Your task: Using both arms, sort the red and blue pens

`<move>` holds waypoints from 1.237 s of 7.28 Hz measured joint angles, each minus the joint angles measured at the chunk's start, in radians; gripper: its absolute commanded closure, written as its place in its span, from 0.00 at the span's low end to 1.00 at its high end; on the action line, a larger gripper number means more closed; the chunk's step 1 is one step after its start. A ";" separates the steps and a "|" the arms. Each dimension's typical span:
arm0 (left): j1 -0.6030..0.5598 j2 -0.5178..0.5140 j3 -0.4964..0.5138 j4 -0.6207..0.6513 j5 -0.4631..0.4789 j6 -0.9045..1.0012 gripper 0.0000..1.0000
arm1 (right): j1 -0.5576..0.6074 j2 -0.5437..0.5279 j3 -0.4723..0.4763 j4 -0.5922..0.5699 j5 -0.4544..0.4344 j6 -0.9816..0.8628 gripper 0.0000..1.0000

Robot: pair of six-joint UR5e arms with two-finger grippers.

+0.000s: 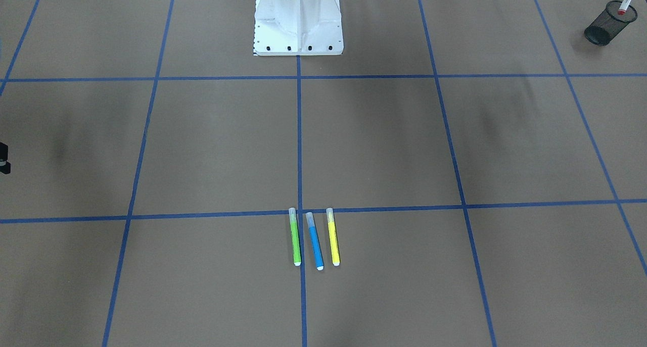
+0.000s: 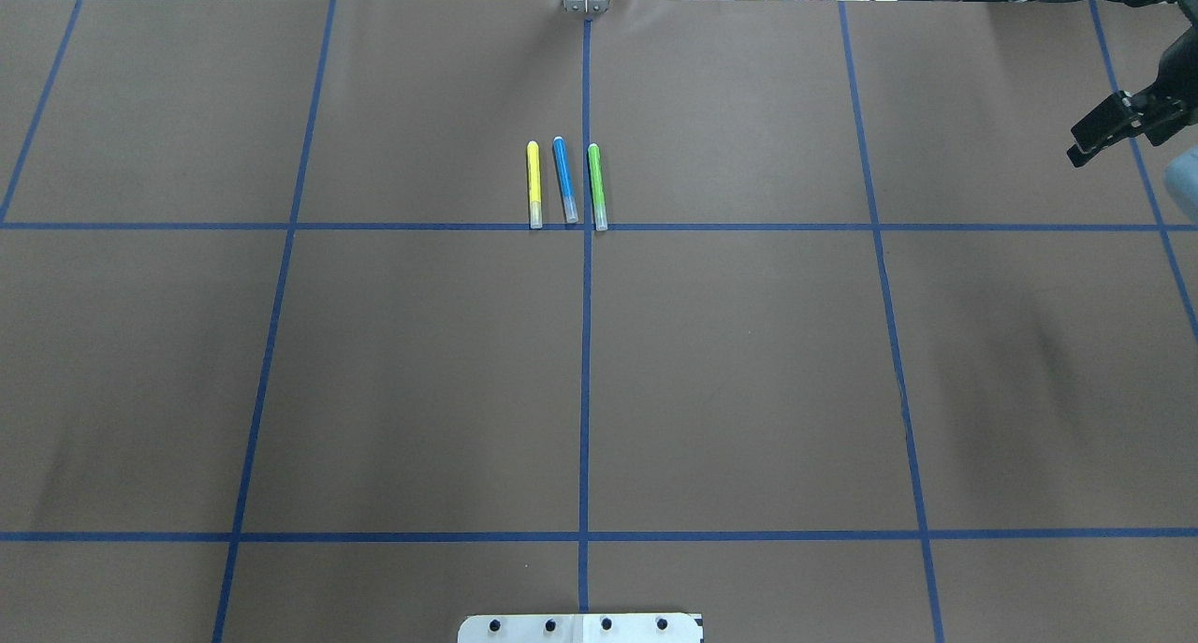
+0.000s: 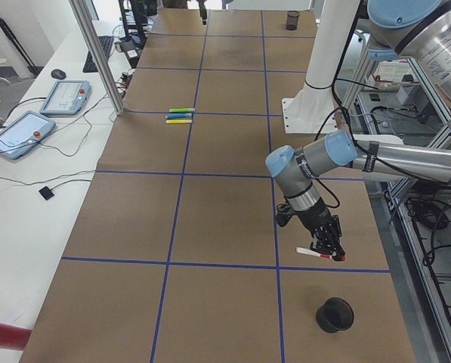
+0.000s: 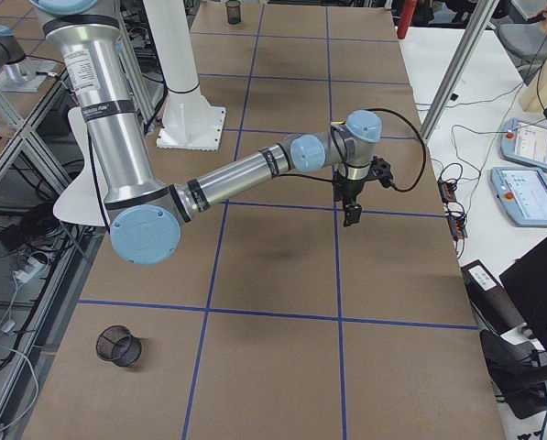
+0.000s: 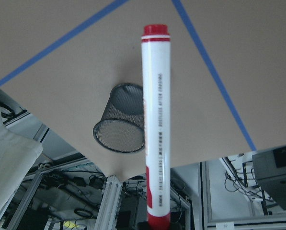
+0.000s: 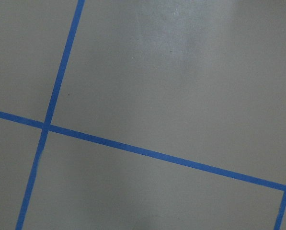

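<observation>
The red-capped marker [image 5: 156, 124] is clamped in my left pincer [image 3: 328, 246], nearly level, with the mesh cup [image 5: 121, 120] just below and ahead of it. The blue highlighter [image 2: 564, 180] lies on the table between the yellow highlighter [image 2: 533, 184] and green highlighter [image 2: 596, 186], long axis pointing away from me, well apart from my outstretched right pincer [image 2: 1093, 140], whose grip I cannot tell.

On my counter [image 2: 421, 390], a green highlighter [image 1: 295, 241] and a yellow highlighter [image 1: 333, 241] lie parallel, apart, by a blue tape crossing [image 1: 300, 211]. A black mesh cup [image 3: 335, 314] stands near one corner.
</observation>
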State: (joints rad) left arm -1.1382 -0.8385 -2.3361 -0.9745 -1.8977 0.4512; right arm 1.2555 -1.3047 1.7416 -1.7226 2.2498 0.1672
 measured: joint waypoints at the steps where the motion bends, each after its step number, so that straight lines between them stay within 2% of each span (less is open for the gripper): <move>1: 0.001 0.028 0.036 -0.008 0.015 0.008 1.00 | -0.001 -0.002 0.000 0.000 0.008 0.000 0.00; 3: 0.003 0.051 0.150 -0.095 0.024 0.013 1.00 | -0.003 -0.007 0.002 0.000 0.021 -0.001 0.00; 5: 0.005 0.069 0.295 -0.266 0.022 0.015 1.00 | -0.006 -0.009 0.008 0.001 0.025 -0.001 0.00; 9: 0.007 0.078 0.366 -0.323 -0.047 0.041 1.00 | -0.011 -0.011 0.019 0.000 0.035 0.000 0.00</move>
State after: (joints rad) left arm -1.1316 -0.7608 -1.9704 -1.2972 -1.9450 0.4923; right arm 1.2446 -1.3161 1.7604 -1.7226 2.2850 0.1669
